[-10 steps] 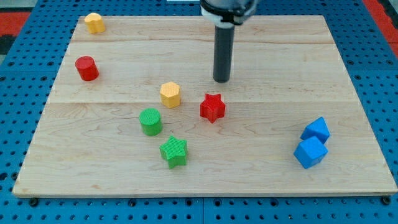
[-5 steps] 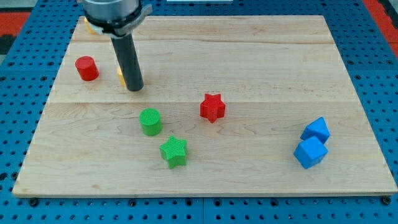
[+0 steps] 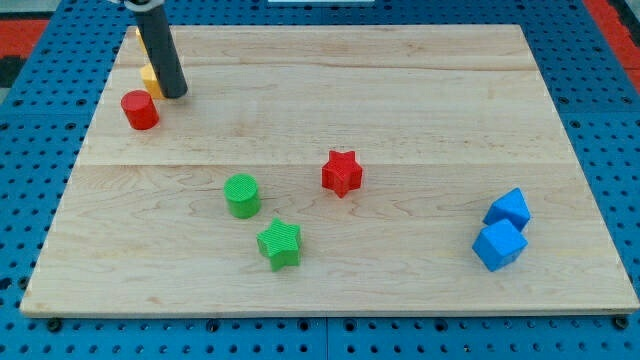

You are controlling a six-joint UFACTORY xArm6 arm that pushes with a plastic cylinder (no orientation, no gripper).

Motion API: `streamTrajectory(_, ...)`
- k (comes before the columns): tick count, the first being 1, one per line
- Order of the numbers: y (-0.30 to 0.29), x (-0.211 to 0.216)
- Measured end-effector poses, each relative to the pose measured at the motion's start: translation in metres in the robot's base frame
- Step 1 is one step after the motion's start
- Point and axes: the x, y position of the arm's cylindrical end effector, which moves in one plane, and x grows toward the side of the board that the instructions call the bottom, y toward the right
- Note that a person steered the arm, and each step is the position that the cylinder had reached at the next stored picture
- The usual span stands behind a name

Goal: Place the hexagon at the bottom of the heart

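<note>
At the view's upper left, a small yellow block (image 3: 148, 79), presumably the hexagon, shows only as a sliver; its shape cannot be confirmed. It lies touching or just beside the rod on the view's left. My tip (image 3: 175, 95) rests on the pale wooden board (image 3: 400, 90); the rod carries no jaws, so no open or closed state applies. A red cylinder (image 3: 139, 110) sits just below the yellow block. The heart is hidden behind the rod, apart from a yellow trace at the board's corner.
</note>
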Motion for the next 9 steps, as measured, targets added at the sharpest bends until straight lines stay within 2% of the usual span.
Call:
streamTrajectory(1,0.006,-0.003)
streamTrajectory(2,-0.008,0.011)
streamTrajectory(3,-0.044,0.009)
streamTrajectory(5,-0.036,-0.02)
streamTrajectory(9,-0.03,-0.02)
